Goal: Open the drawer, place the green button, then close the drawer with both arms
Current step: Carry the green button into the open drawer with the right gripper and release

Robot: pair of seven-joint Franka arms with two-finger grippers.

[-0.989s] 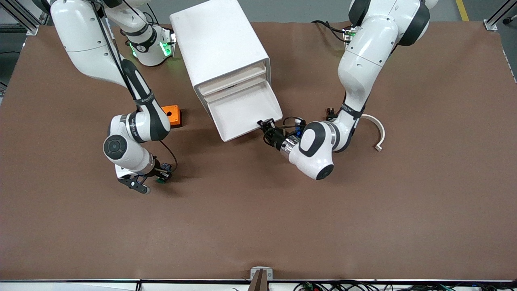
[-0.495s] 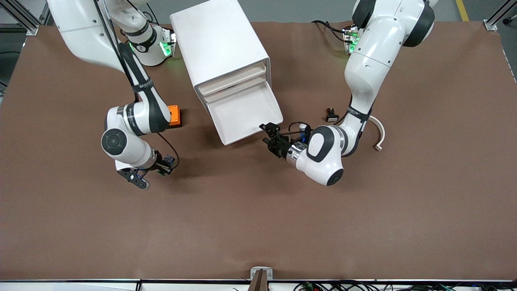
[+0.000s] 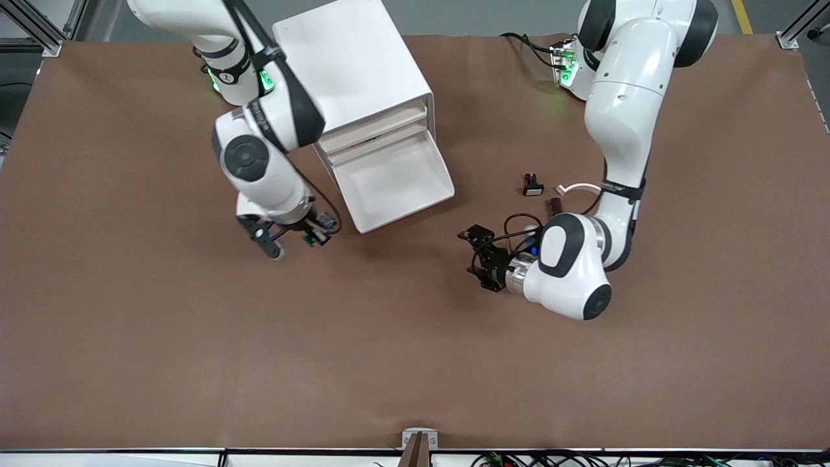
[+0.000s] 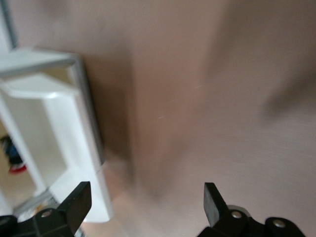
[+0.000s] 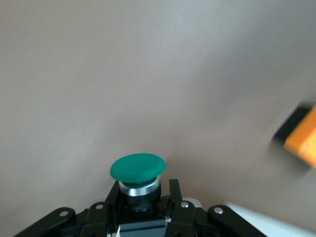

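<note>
Fingers spread wide and empty on your left gripper (image 3: 478, 258), which sits low over bare table nearer the camera than the drawer (image 3: 395, 185), at about five o'clock from its slanted front lip. Your right gripper (image 3: 292, 243) is clamped on the button (image 5: 137, 169), green cap just past the fingertips, hanging over the table just off the open tray's corner. From that button the tray lies at roughly one o'clock in the front view, so your right arm is the nearer one for the drop.
</note>
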